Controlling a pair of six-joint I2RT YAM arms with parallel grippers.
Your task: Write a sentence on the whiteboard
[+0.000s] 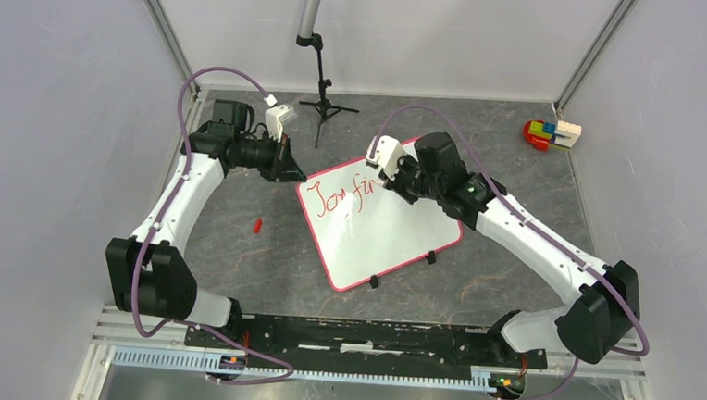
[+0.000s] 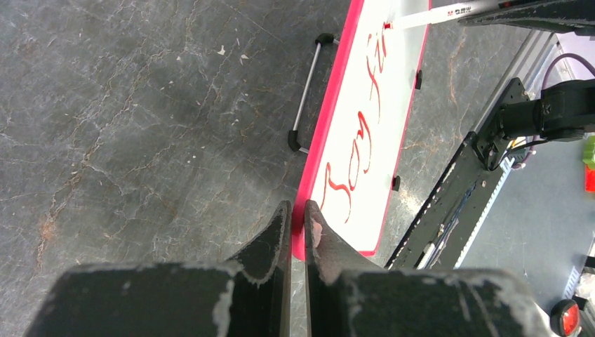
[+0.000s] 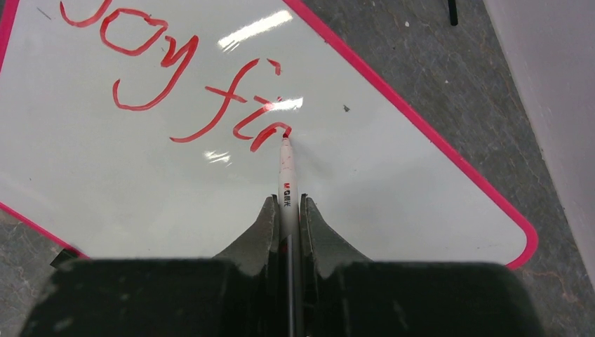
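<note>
board (image 1: 394, 240) stands propped at a slant on table (image 1: 263, 259), skewed. sentence (image 1: 336, 199) so far reads "Joy fi" plus a part stroke, so most is left to write. right claw (image 3: 288, 203) pinches marker (image 3: 286, 172), tip on board. left claw (image 2: 297, 210) pressed together at board corner, can't tell if it's gripping the frame.

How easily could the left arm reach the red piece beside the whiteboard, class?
Probably not yet: bare table leads to the red piece, but the left gripper appears clamped on the whiteboard.
</note>
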